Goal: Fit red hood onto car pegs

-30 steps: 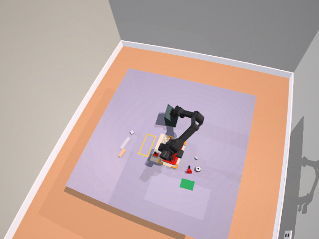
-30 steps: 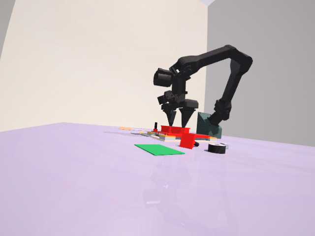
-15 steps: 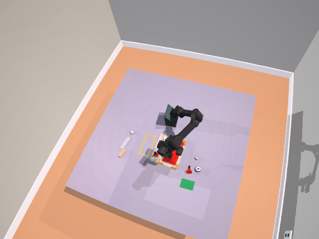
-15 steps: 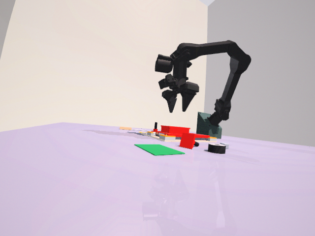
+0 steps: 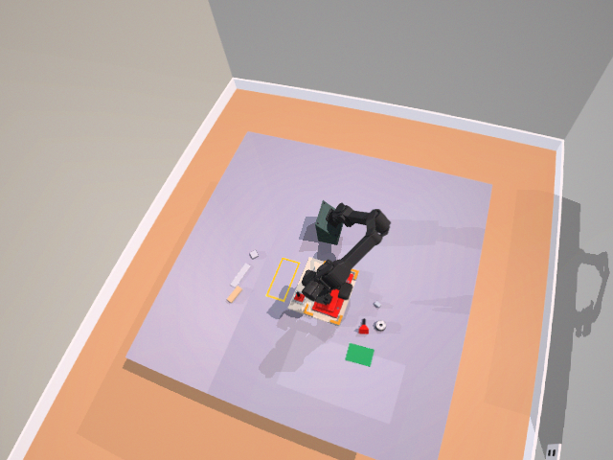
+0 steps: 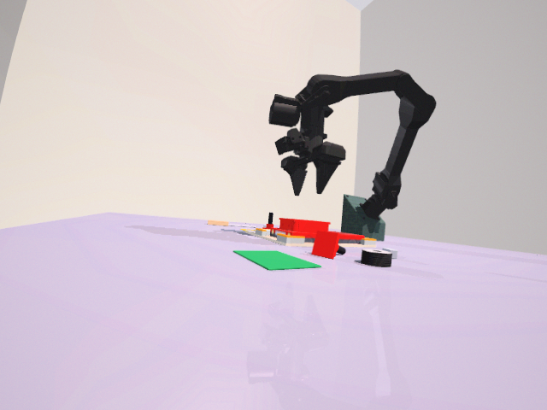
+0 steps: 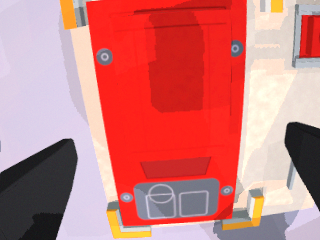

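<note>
The red hood (image 6: 302, 226) (image 7: 177, 135) sits on the red car deck (image 7: 227, 207) in the pale jig (image 5: 309, 263) (image 6: 291, 241) (image 7: 104, 170) with orange corners. In the exterior view its roof looks level and no clear gap shows under it. No peg tips can be made out, and the engine block is hidden under the hood. My gripper (image 6: 308, 193) (image 7: 182, 141) is open and empty, well above the hood, with one finger out to each side of it and touching nothing. In the top view the arm covers part of the car.
A red part with a black post (image 5: 299, 297) (image 6: 270, 219) stands at the jig's side. Near the car lie another red part (image 5: 363, 329) (image 6: 324, 244), a black wheel (image 5: 380, 325) (image 6: 376, 259) and a green sheet (image 5: 359, 354) (image 6: 277, 260). An orange strip (image 5: 234, 294) lies farther left.
</note>
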